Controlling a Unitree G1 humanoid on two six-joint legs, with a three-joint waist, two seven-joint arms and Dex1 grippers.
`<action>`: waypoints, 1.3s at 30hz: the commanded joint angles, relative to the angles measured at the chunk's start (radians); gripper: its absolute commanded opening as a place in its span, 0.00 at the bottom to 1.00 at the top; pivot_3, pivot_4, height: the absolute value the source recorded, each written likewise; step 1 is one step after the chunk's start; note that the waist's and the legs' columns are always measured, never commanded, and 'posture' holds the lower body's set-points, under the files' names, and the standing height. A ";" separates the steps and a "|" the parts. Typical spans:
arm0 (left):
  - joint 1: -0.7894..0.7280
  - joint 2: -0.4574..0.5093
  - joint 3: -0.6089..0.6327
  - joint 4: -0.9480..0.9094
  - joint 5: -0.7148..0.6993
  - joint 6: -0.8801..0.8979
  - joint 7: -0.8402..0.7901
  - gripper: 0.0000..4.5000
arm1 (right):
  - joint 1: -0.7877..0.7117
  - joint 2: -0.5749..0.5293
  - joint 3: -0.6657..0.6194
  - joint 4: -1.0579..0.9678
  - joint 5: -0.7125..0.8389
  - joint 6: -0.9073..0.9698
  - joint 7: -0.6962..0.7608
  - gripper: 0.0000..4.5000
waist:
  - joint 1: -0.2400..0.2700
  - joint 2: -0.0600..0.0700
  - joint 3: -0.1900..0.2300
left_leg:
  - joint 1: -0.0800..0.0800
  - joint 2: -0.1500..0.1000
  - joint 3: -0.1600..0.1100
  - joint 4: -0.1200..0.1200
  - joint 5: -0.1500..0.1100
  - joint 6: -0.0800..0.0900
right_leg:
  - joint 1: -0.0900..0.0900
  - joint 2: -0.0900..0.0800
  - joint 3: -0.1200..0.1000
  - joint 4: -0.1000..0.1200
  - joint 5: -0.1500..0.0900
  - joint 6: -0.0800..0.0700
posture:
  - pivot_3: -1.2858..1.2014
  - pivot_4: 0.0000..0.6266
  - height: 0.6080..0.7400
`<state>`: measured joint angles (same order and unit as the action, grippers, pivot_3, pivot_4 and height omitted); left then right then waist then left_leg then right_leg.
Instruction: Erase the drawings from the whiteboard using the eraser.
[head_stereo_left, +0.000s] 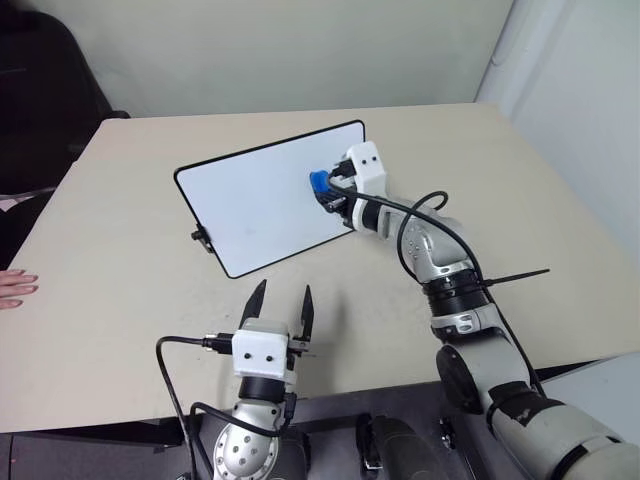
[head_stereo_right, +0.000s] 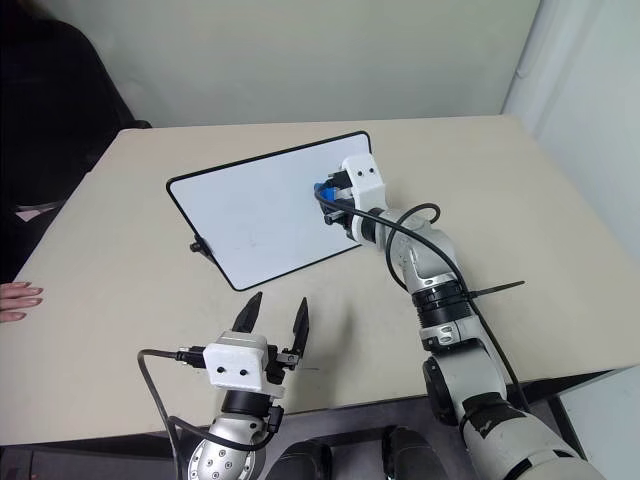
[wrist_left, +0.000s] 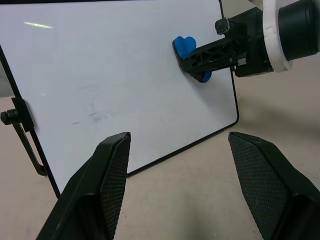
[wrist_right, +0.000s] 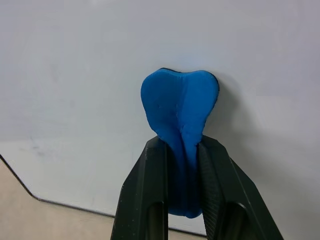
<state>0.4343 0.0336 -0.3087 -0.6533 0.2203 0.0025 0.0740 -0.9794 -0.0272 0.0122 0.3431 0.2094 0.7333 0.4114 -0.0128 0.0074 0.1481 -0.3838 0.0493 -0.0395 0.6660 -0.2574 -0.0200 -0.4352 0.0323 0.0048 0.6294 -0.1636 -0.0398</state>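
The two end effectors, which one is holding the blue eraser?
The right end effector, up at the whiteboard, is shut on the eraser. The left end effector hangs open over the table with nothing between its fingers.

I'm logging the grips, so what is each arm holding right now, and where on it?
The right gripper pinches the blue eraser by its narrow middle, jaws shut on it, against the whiteboard. The left gripper is open, holding nothing.
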 joint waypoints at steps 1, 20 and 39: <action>0.011 -0.028 -0.058 -0.038 0.002 -0.018 0.007 0.76 | -0.044 0.001 -0.018 -0.022 0.004 -0.037 -0.029 0.10 | 0.000 0.000 0.000 | 0.000 0.000 0.000 0.000 0.000 0.000 | 0.000 0.000 0.000 0.000 0.000 0.000 | 0.52 0.24 1.00; 0.005 -0.028 -0.053 -0.029 -0.003 -0.018 0.005 0.76 | 0.092 -0.041 0.134 -0.012 -0.061 0.107 0.012 0.10 | 0.001 0.000 0.000 | 0.000 0.000 0.000 0.000 0.002 0.001 | 0.001 0.000 0.000 0.000 0.001 0.001 | 0.52 0.24 1.00; -0.043 -0.028 -0.047 0.005 -0.031 -0.011 -0.007 0.76 | 0.270 -0.477 0.006 -0.500 0.068 0.553 0.097 0.10 | 0.017 0.000 0.000 | 0.000 -0.002 0.002 0.002 -0.004 0.003 | 0.004 0.000 0.001 -0.001 -0.009 0.007 | 0.52 0.24 1.00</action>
<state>0.3935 0.0310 -0.3098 -0.6292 0.1947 0.0020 0.0698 -0.7075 -0.4781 0.0282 -0.1005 0.2721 1.2643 0.5090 0.0040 0.0073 0.1480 -0.3835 0.0472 -0.0377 0.6684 -0.2618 -0.0167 -0.4308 0.0322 0.0057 0.6287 -0.1728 -0.0319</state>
